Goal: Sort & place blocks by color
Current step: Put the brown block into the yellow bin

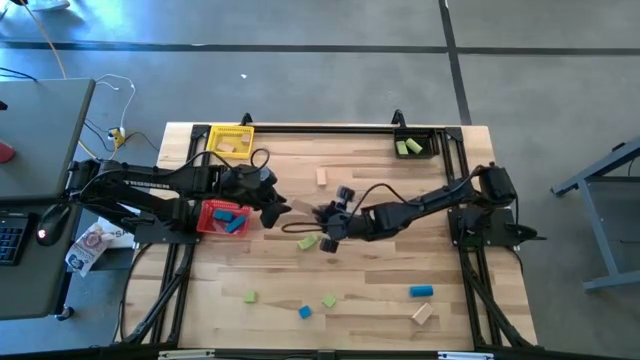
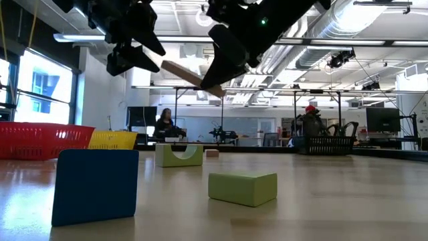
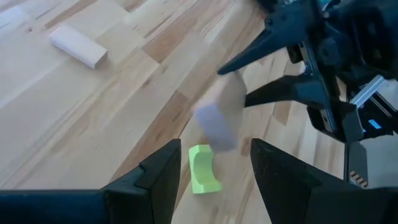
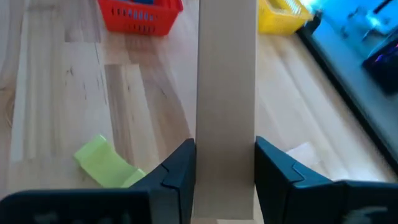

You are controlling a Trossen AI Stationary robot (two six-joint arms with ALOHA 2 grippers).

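Observation:
A plain tan wooden bar point(image 1: 298, 210) hangs in the air over the table's middle, between my two grippers. My right gripper point(image 4: 225, 149) is shut on it. My left gripper point(image 3: 214, 149) is open and faces the bar's free end point(image 3: 217, 134), which sits just in front of its finger gap without touching. In the low view the bar point(image 2: 187, 75) slants, with its free end higher and near the left gripper point(image 2: 150, 59). A light green arch block point(image 3: 203, 169) lies on the table below them. Other blue, green and tan blocks lie scattered near the table's near edge. My right gripper pinches the tan bar between its two fingers at the end nearest it point(image 4: 225, 186). It comes from the table's right, slanting down. The bar runs on along the fingers and sticks out past their tips. It is lifted clear of the table and tilted, free end up.
The red bin point(image 1: 222, 216) holding blue blocks sits just left of my left gripper. The yellow bin point(image 1: 230, 140) and the black bin point(image 1: 415, 146) stand at the far edge. Loose blocks include a tan one point(image 1: 322, 177), a blue one point(image 1: 421, 291) and a green one point(image 1: 249, 297).

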